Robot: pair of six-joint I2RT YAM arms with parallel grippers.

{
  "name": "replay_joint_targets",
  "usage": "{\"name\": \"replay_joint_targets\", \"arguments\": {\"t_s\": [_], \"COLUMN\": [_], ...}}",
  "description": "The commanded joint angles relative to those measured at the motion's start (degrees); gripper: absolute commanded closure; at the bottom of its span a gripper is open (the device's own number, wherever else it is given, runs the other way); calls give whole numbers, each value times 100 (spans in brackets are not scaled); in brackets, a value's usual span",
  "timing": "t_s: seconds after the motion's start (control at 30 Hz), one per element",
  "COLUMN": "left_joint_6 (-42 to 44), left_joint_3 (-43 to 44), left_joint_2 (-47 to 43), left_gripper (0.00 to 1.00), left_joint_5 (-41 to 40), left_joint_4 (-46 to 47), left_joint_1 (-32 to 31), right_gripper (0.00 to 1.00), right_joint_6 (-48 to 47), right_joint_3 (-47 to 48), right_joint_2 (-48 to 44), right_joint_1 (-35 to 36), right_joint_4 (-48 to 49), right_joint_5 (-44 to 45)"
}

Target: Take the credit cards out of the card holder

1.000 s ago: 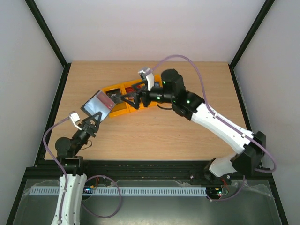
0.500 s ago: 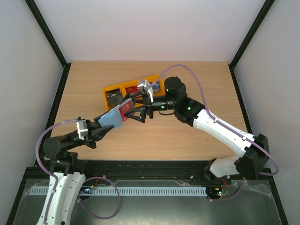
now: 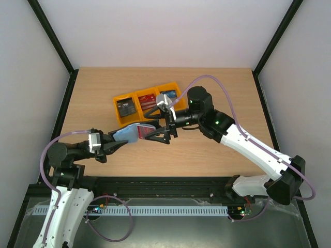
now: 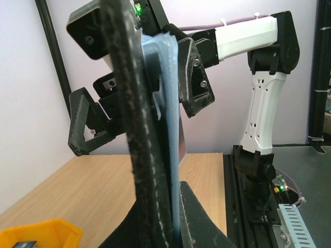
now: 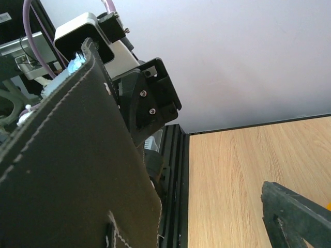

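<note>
**Robotics laboratory test cell.** A wooden bench [image 3: 217, 88] stands enclosed by plain white panels [image 3: 165, 31] set in a black strut frame [image 3: 51, 35]. Two white-and-black robot arms [image 3: 248, 147] are bolted to a black rail [image 3: 155, 182] at its near edge, above a slotted cable duct [image 3: 165, 211]. Yellow parts bins [image 3: 137, 103] rest on the bench.

The card holder [image 4: 138, 155] (edge-on) stands upright between the left end effector's [image 4: 138, 101] fingers [image 4: 194, 77].
</note>
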Motion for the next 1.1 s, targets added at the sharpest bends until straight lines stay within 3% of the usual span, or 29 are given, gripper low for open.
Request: {"name": "replay_joint_targets", "arguments": {"t_s": [0.0, 0.1, 0.17, 0.27, 0.37, 0.4, 0.43, 0.7, 0.73, 0.8, 0.83, 0.93, 1.07], "left_joint_6": [249, 324, 307, 215, 236, 250, 248, -87, -192, -496, -617, -544, -261], "left_joint_3": [182, 252, 249, 245, 275, 275, 277, 168, 141, 101, 83, 89, 107], "left_joint_2": [131, 160, 153, 139, 114, 109, 102, 43, 20, -3, -12, -64, -277], "left_gripper": [98, 98, 98, 98, 98, 98, 98, 97, 88, 48, 36, 25, 22], "left_joint_5": [136, 120, 93, 38, -16, -51, -87, -920, -1284, -2355, -2983, -4354, -4807], "left_joint_4": [78, -78, -105, -119, -277, -312, -340, -348, -411, -633, -799, -1201, -1405], "left_joint_1": [-91, -138, -156, -167, -168, -163, -167, -168, -168, -168, -163, -152, -81], "right_gripper": [1, 0, 7, 39, 85, 95, 98, 98, 98, 98, 98, 98, 98], "right_joint_6": [-382, -295, -258, -269, -287, -227, -137, 37, 91, 322, 432, 945, 1668], "right_joint_3": [41, 37, 87, 198, 164, 69, -14, -120, -127, -109, -84, 45, 688], "right_joint_2": [-225, -240, -176, -89, -155, -211, -278, -441, -445, -433, -403, -131, 586], "right_joint_1": [20, 23, 17, 18, 21, 19, 23, 19, 13, 15, 20, 15, 17], "right_joint_4": [-362, -172, -160, -364, -338, -198, -13, 184, 189, 134, 69, -219, -1295], "right_joint_5": [28, -115, -264, -375, -545, -556, -547, -339, -199, 635, 1194, 3145, 5595]}}
